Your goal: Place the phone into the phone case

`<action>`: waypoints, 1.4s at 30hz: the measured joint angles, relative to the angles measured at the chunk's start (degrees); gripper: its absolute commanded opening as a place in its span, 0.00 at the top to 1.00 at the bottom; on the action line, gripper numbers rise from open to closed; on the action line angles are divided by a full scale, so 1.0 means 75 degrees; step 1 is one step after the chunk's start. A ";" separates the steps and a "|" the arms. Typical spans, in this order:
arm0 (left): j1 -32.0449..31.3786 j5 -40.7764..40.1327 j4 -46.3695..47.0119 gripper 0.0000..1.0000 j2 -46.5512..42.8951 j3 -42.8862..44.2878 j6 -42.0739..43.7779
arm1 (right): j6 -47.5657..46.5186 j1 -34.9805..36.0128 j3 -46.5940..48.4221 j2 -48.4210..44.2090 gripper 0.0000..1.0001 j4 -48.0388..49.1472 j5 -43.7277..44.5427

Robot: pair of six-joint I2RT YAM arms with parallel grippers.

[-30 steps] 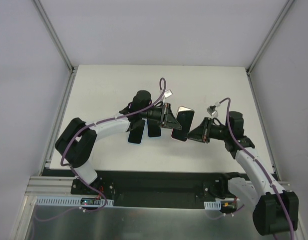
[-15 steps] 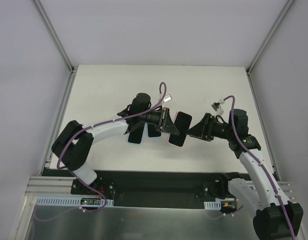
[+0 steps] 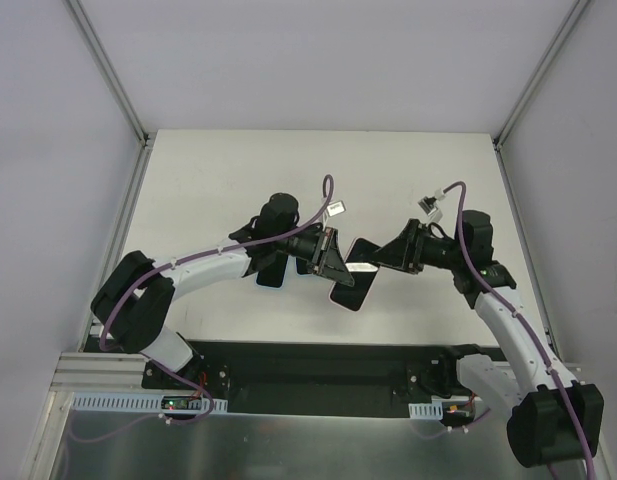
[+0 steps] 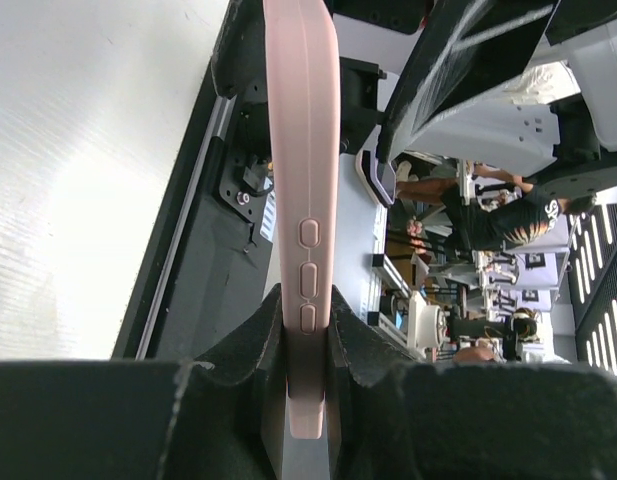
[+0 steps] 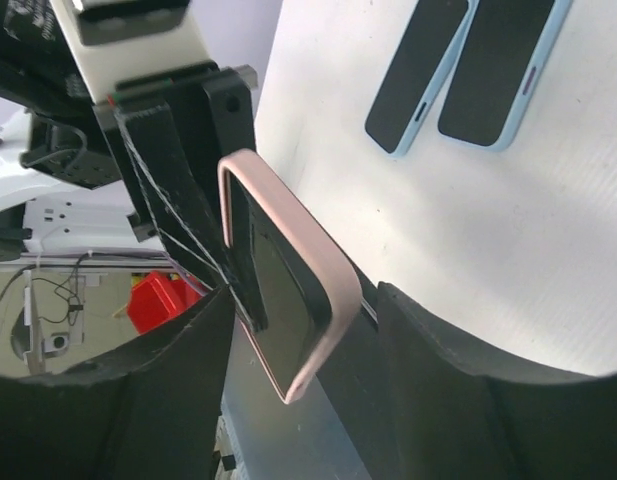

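Note:
A pink phone case [image 4: 301,150] is held on edge above the table, with my left gripper [image 4: 306,320] shut on its sides near the buttons. In the right wrist view the phone [image 5: 278,290] shows as a dark face inside the case's pink rim [image 5: 293,215]. My right gripper [image 5: 303,300] stands open around the lower corner of the case, one finger on each side, without clamping it. From above, the case [image 3: 353,283] hangs between the left gripper [image 3: 326,260] and the right gripper [image 3: 383,258], just in front of the table's middle.
Two other dark phones in light blue cases [image 3: 273,270] [image 3: 306,265] lie side by side on the white table [image 3: 218,190], partly under the left arm; they also show in the right wrist view [image 5: 418,70]. The table's black front rail [image 3: 318,355] runs close below the grippers.
My right gripper has gone from shut to open and stayed at the case's end. The left gripper has carried the case nearer the table's front edge.

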 measured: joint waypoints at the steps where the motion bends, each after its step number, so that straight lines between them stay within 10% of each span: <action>1: -0.0020 0.0017 0.0000 1.00 0.0000 -0.0009 0.0000 | 0.0044 0.0000 0.0000 0.0035 0.44 0.0093 -0.0041; 10: -0.0096 0.0181 -0.0079 1.00 0.0029 -0.0076 0.0140 | 0.0440 -0.0012 -0.0172 0.0137 0.99 0.0790 -0.0256; 14: -0.0079 0.0169 -0.0414 1.00 0.0029 -0.0073 0.0425 | 0.0356 -0.0009 -0.0198 0.0108 0.98 0.0807 -0.0361; 19: -0.0117 0.0102 -0.0781 1.00 0.0108 0.0055 0.0819 | 0.0210 -0.0006 -0.0189 0.0105 0.58 0.0446 -0.0286; 22: -0.0192 -0.0009 -0.0924 1.00 0.0134 0.0105 0.0898 | 0.0189 0.0003 -0.0189 0.0090 0.55 0.0207 -0.0230; 34: -0.0157 0.0466 -0.0181 1.00 0.0134 0.0015 0.0006 | 0.0163 -0.0058 -0.0192 -0.0370 0.98 0.0152 -0.0379; 42: -0.0163 0.0653 0.1673 1.00 0.0169 -0.0388 -0.1597 | 0.0507 -0.0064 -0.0195 -0.0714 0.57 0.0350 -0.0434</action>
